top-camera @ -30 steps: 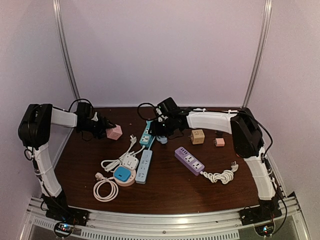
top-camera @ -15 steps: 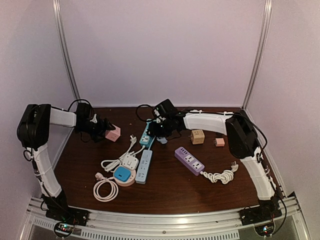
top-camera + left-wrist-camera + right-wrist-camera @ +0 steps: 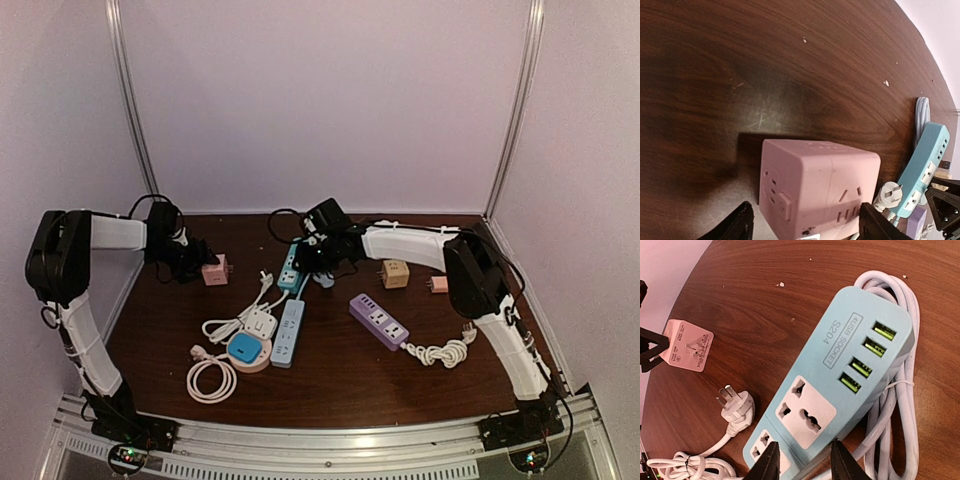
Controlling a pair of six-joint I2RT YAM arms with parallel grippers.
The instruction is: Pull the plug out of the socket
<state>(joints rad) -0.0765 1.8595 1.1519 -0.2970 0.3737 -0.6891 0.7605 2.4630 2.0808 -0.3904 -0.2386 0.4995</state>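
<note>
Pink cube (image 3: 815, 187) now on table (image 3: 790, 60)

Across the worktop (image 3: 340, 385): sockets and cords, crowded left of centre.
Far left at the back: cube adapter (image 3: 214, 270), straddled by the left hand (image 3: 193, 260). To its right, USB strip (image 3: 291, 268) with the right hand (image 3: 312, 256) at its right side, loose plug (image 3: 266, 277) between adapter and strip. Nearer, in front of that strip: long strip (image 3: 288, 333), small socket (image 3: 260, 322) and round socket (image 3: 247, 351) at its left side, coiled cord (image 3: 211, 380) nearest of all. Over to the right of centre: angled strip (image 3: 378, 320), bundled cord (image 3: 441, 351) off its near end; behind, small cube (image 3: 395, 273) and little adapter (image 3: 438, 284) side by side.
</note>
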